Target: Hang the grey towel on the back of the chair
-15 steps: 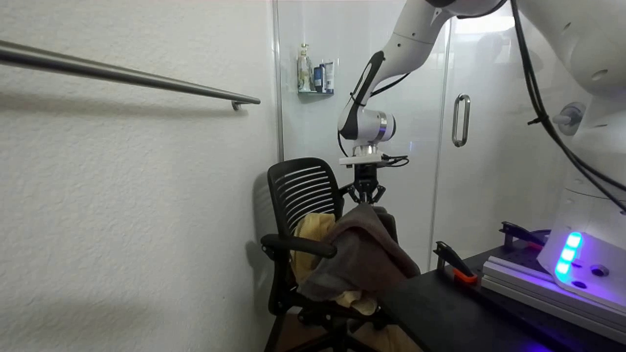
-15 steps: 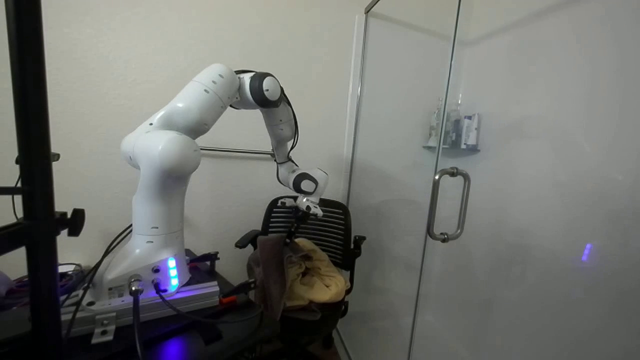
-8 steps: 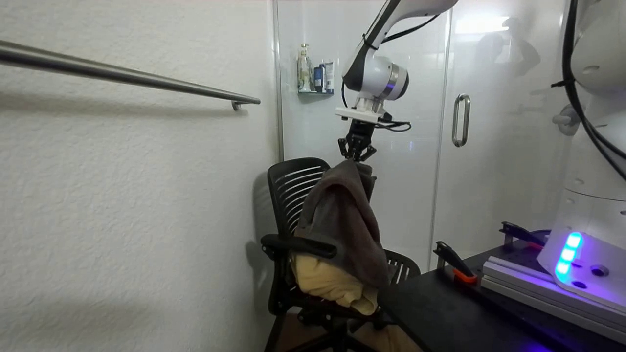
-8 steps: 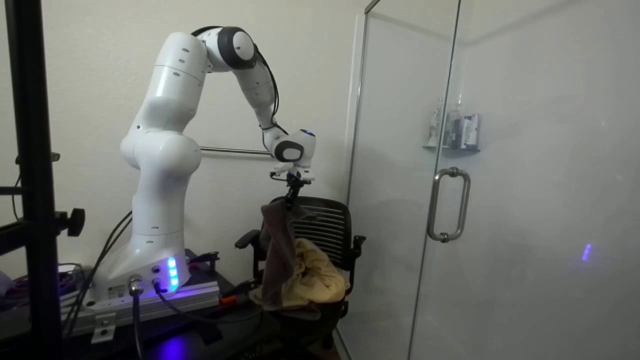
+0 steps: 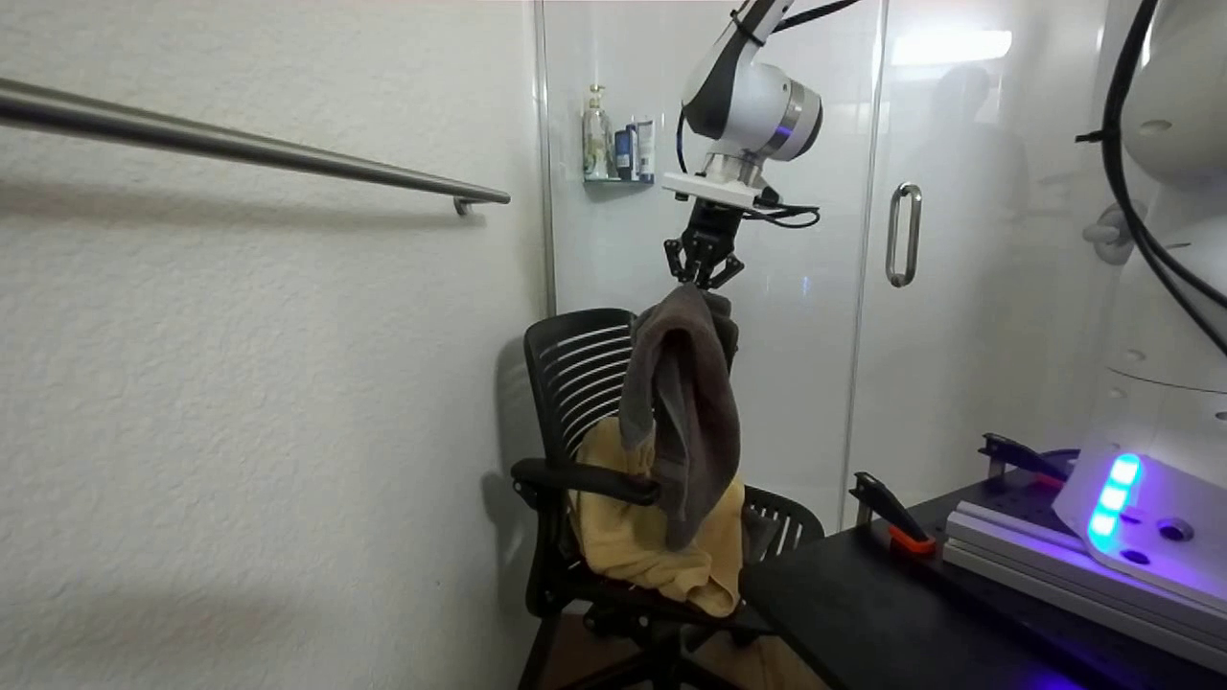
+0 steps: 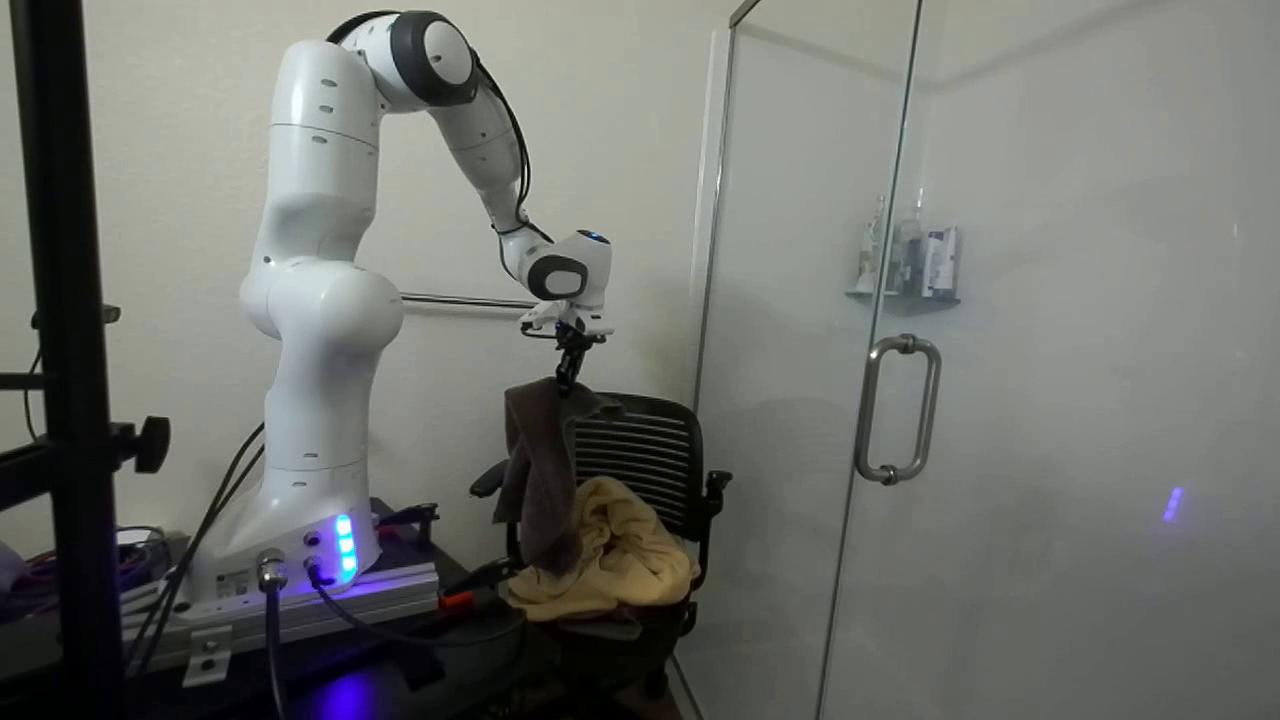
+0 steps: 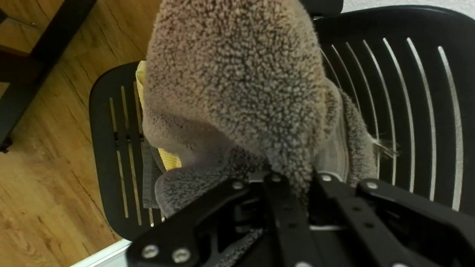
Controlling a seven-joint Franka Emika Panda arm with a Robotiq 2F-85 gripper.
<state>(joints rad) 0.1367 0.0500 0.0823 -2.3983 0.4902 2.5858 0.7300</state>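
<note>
My gripper (image 5: 700, 280) is shut on the grey towel (image 5: 705, 412), pinching it near the top, with folds hanging down below. In an exterior view the gripper (image 6: 568, 385) and towel (image 6: 540, 480) are in front of the backrest, on the side toward the robot base. The black chair's slatted backrest (image 5: 587, 369) stands behind; its top edge (image 6: 645, 402) is at about the height of the towel's top in that view. In the wrist view the towel (image 7: 237, 70) bunches between the fingertips (image 7: 300, 181) and covers much of the seat; the backrest (image 7: 426, 96) is to the right.
A yellow cloth (image 5: 623, 551) lies heaped on the seat, with a small grey piece of cloth (image 5: 757, 530) beside it. The chair's armrest (image 5: 585, 479) sticks out in front. A black table (image 5: 863, 594) with clamps, a wall bar (image 5: 288, 149) and a glass door (image 6: 790, 300) are nearby.
My gripper has risen and shifted toward the robot base, lifting the grey towel from the heap on the seat. The yellow cloth is uncovered and the towel hangs free.
</note>
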